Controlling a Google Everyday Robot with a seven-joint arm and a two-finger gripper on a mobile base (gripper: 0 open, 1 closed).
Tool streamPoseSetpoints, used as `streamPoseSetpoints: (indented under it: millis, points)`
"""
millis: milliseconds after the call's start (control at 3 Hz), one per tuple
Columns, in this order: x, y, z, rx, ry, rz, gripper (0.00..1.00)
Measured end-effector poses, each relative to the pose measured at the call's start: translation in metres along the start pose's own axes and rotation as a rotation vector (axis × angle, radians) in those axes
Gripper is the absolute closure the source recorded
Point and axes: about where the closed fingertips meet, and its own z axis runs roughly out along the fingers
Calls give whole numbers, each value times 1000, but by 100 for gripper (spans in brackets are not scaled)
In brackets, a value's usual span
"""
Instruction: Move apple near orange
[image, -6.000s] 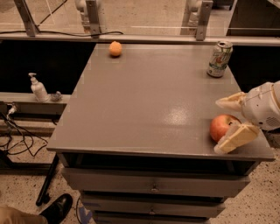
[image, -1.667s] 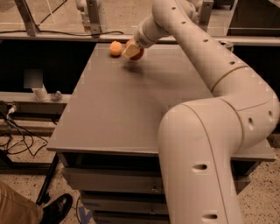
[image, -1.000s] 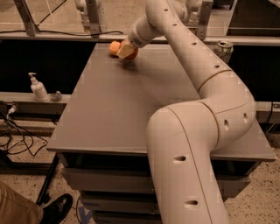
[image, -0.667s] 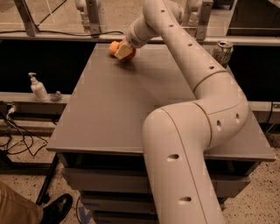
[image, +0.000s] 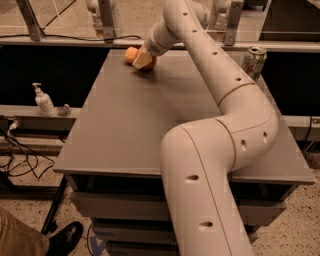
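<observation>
The red apple (image: 150, 63) is at the far left corner of the grey table (image: 150, 125), just right of the small pale orange (image: 131, 54), almost touching it. My gripper (image: 145, 60) reaches across the table to that corner and is opening around the apple, its cream finger (image: 142, 60) covering the apple's left side. The apple is low at the table top; I cannot tell whether it rests on it. The long white arm (image: 220, 100) sweeps from the near right to the far left.
A green-and-white drink can (image: 253, 61) stands at the far right of the table. A soap bottle (image: 44, 100) stands on a shelf to the left. A person's shoe (image: 67, 239) is on the floor at bottom left. Metal frame posts (image: 105, 20) stand behind the table.
The gripper carried the apple from the table's near right edge to the far left corner. In the last second it has barely moved beside the orange.
</observation>
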Motion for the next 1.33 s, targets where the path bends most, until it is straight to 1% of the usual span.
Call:
streamPoseSetpoints:
  millis: [333,667,1000,1333]
  points:
    - [3,0,2,-5,6,-5,13]
    - [9,-1,1,-12,7,-6,0]
    - [7,-3,-6,-13,-3,-11,0]
    - [11,-7,-34,-20,-35,5,0]
